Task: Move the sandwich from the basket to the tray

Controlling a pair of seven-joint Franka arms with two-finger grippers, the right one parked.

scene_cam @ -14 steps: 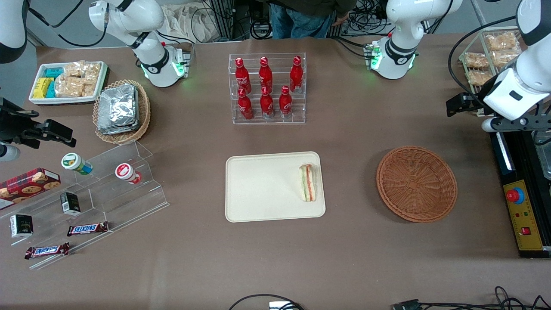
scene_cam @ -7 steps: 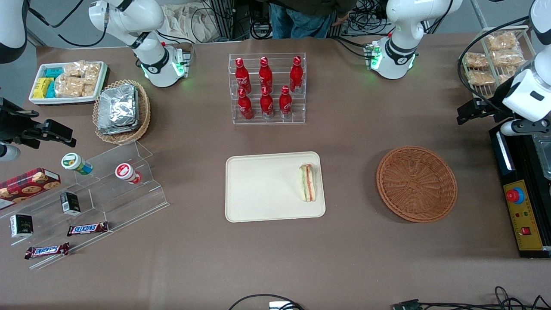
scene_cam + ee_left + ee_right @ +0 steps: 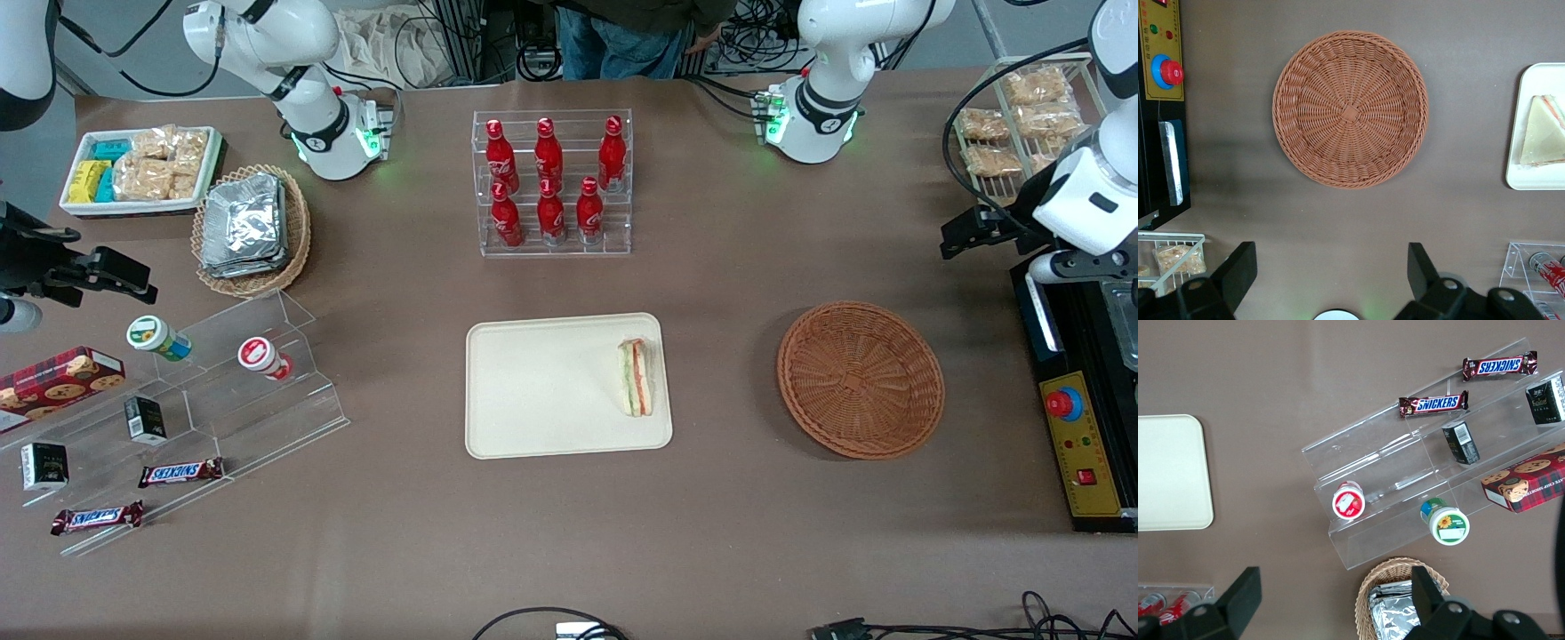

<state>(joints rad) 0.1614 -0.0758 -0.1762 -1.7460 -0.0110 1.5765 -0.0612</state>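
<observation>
sandwich [image 3: 636, 378] on tray [image 3: 533, 391], basket [image 3: 861, 380] empty
sandwich lies along the tray edge nearest the basket, well apart from the basket itself. gripper [image 3: 1328, 273] raised at the working arm's end of the table, fingers [image 3: 1238, 270] spread wide, holding nothing. basket sits between tray and black control box [image 3: 1080, 436]. rack of red bottles [image 3: 551, 182] farther from the front camera than the tray
</observation>
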